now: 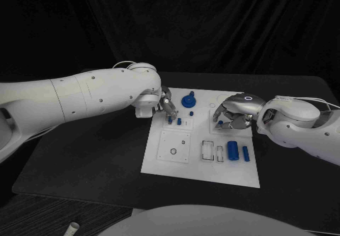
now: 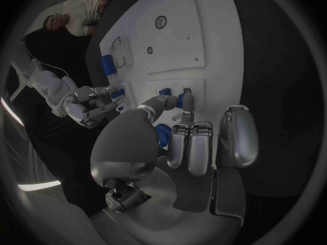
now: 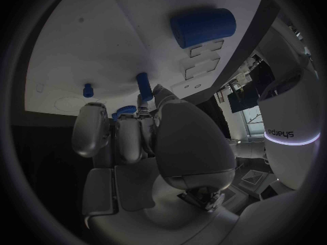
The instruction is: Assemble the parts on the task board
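The white rectangular task board (image 1: pixel 202 167) lies in the middle of the black table (image 1: pixel 92 162), and both silver hands are working over its far half.

The left hand (image 1: pixel 167 107) reaches in from nine o'clock and sits at the board's far left corner. In the left wrist view its thumb and one fingertip close round a small blue peg (image 2: pixel 182 100) standing upright in the board, the other fingers (image 2: pixel 194 147) folded side by side behind. That looks like a pinch meant to seat or steady the peg in its hole. A second short blue peg (image 2: pixel 164 92) stands just beside it.

The right hand (image 1: pixel 232 118) comes from three o'clock and hangs over the far right panel, fingers curled downward. In the right wrist view its fingertips meet at a slim blue pin (image 3: pixel 143 85) rising from the board; I cannot tell whether it truly grips the pin or only touches it.

Between the two hands, at twelve o'clock, stands a round blue knob (image 1: pixel 187 101), with clear space between it and both hands. Toward five o'clock a thick blue cylinder (image 1: pixel 232 148) and a thinner blue rod (image 1: pixel 245 153) lie loose beside two empty rectangular slots (image 1: pixel 212 150), apparently awaiting placement. A square panel with a ring outline (image 1: pixel 173 147) sits at seven o'clock, unfilled.
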{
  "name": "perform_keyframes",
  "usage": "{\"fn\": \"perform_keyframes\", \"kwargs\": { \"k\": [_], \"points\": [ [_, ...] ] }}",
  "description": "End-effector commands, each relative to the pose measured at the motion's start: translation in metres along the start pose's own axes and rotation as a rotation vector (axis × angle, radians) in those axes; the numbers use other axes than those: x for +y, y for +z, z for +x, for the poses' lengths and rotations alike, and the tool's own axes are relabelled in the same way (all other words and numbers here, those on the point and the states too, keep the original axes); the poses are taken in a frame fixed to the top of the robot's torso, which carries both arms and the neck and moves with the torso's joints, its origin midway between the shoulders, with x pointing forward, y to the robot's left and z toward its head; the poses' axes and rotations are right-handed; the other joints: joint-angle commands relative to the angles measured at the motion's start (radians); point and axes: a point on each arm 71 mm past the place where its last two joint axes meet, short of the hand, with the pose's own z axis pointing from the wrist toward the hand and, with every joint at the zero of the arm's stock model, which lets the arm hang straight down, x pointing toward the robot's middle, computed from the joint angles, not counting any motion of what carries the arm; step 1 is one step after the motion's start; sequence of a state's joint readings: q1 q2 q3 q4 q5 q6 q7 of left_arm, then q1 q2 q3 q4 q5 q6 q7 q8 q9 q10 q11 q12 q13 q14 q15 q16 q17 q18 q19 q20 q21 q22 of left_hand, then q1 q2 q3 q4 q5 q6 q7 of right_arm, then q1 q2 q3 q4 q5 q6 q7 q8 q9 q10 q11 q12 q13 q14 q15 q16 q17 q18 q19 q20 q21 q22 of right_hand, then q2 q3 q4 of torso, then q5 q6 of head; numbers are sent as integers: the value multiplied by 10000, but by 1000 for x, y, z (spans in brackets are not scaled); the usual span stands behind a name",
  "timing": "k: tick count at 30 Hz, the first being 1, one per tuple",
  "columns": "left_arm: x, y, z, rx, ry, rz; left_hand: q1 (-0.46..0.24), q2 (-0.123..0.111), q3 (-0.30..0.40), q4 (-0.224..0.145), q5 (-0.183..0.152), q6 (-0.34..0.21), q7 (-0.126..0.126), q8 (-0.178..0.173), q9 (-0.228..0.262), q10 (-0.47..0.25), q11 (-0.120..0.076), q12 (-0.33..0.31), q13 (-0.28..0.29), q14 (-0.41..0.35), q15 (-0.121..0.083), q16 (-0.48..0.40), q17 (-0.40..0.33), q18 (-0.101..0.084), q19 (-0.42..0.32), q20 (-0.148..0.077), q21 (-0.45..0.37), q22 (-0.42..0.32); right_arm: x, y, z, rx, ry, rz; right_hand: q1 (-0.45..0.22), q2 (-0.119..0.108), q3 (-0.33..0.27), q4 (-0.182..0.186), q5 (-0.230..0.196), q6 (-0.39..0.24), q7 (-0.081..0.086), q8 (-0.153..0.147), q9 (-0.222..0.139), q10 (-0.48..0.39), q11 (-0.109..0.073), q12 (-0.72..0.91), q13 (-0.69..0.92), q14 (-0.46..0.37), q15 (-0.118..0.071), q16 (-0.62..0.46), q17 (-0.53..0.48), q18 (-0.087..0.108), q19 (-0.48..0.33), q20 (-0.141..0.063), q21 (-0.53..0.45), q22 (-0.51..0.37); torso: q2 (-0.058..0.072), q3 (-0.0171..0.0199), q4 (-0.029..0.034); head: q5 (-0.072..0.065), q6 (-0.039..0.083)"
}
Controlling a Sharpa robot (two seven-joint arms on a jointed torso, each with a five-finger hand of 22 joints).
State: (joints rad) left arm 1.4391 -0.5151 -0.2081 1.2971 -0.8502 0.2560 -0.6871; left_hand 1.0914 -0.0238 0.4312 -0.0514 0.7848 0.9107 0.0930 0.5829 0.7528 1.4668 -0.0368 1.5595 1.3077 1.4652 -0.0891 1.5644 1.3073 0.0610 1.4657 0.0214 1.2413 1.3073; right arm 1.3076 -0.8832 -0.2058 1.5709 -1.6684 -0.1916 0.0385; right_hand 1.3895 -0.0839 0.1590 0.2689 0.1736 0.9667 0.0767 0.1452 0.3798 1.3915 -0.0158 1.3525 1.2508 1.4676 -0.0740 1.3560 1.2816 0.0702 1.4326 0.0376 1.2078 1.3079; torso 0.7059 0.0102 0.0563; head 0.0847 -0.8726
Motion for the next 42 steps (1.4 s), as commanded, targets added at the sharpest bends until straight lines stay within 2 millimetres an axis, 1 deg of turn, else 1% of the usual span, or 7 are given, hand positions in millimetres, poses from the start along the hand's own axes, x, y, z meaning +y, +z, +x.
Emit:
{"fn": "perform_keyframes", "kwargs": {
  "k": [1, 6, 12, 24, 28, 37, 42],
  "points": [
    [-1, 2, 3, 119, 23, 33, 53, 65, 901, -875, 12, -451, -489, 75, -23, 992, -47, -74, 2541, 1043, -70, 9, 2597, 12, 74, -74, 0, 1811, -1, 0, 2, 107, 0, 165, 116, -4, 39, -49, 53, 31, 3, -43, -15, -82, -22, -67, -22, 199, -30, -81, -26, 70, -72, -15, -68, 1550, 3, -2, 3, 4, 0],
    [-1, 1, 4, 86, -2, -23, 63, 39, 919, -892, 109, -459, -489, 139, -45, 985, -65, -101, 2528, 1031, -89, -43, 2561, 13, 74, -86, 3, 1811, -1, -1, 2, 121, 1, 176, 118, -3, 40, -51, 56, 27, 4, -46, -16, -104, -22, -96, -60, 183, -30, -124, -79, 79, -90, -15, -116, 1536, 7, 2, 12, 11, 0],
    [1, 0, 5, 61, -23, -216, 57, -50, 930, -914, 372, -452, -510, 312, -123, 978, -100, -138, 2509, 1004, -114, -164, 2478, 11, 81, -111, 21, 1813, -2, -1, 2, 130, 1, 198, 120, 1, 43, -53, 61, 24, 6, -51, -19, -134, -20, -135, -108, 163, -29, -176, -140, 87, -106, -15, -163, 1523, -7, -3, 1, 53, 0],
    [6, -3, 8, 167, 28, -378, 56, -65, 928, -913, 416, -453, -513, 339, -140, 976, -104, -150, 2503, 992, -117, -215, 2443, 9, 84, -115, 34, 1816, -3, -2, 2, 152, 3, 255, 122, 1, 45, -56, 65, 22, 10, -56, -21, -160, -18, -175, -153, 146, -27, -222, -191, 96, -122, -14, -213, 1508, -35, 15, 17, 6, 0],
    [8, -4, 8, 179, 39, -398, 58, -72, 927, -915, 432, -454, -515, 350, -147, 974, -104, -160, 2498, 990, -119, -228, 2434, 10, 83, -117, 28, 1814, -3, -2, 3, 168, 6, 275, 122, 1, 45, -56, 65, 22, 10, -56, -21, -160, -18, -175, -153, 146, -27, -222, -191, 96, -122, -14, -213, 1508, -36, 21, 7, 19, 0],
    [9, -4, 6, -139, 474, -451, 47, -101, 907, -908, 470, -447, -520, 394, -170, 984, -109, -124, 2516, 985, -123, -250, 2418, 14, 77, -121, 7, 1808, -2, -1, 4, 221, 19, 250, 119, 1, 45, -56, 67, 22, 11, -59, -23, -183, -16, -209, -194, 133, -26, -257, -229, 106, -141, -14, -269, 1492, -8, -2, 2, 68, 0],
    [7, -3, 5, -162, 535, -355, 43, -99, 905, -903, 467, -446, -521, 400, -174, 982, -110, -133, 2511, 984, -123, -257, 2413, 16, 74, -122, -5, 1805, -2, -1, 5, 249, 23, 244, 118, 4, 46, -57, 70, 26, 12, -61, -24, -197, -16, -235, -220, 116, -25, -306, -282, 117, -162, -14, -329, 1474, -3, -5, 5, 77, 0]
  ]
}}
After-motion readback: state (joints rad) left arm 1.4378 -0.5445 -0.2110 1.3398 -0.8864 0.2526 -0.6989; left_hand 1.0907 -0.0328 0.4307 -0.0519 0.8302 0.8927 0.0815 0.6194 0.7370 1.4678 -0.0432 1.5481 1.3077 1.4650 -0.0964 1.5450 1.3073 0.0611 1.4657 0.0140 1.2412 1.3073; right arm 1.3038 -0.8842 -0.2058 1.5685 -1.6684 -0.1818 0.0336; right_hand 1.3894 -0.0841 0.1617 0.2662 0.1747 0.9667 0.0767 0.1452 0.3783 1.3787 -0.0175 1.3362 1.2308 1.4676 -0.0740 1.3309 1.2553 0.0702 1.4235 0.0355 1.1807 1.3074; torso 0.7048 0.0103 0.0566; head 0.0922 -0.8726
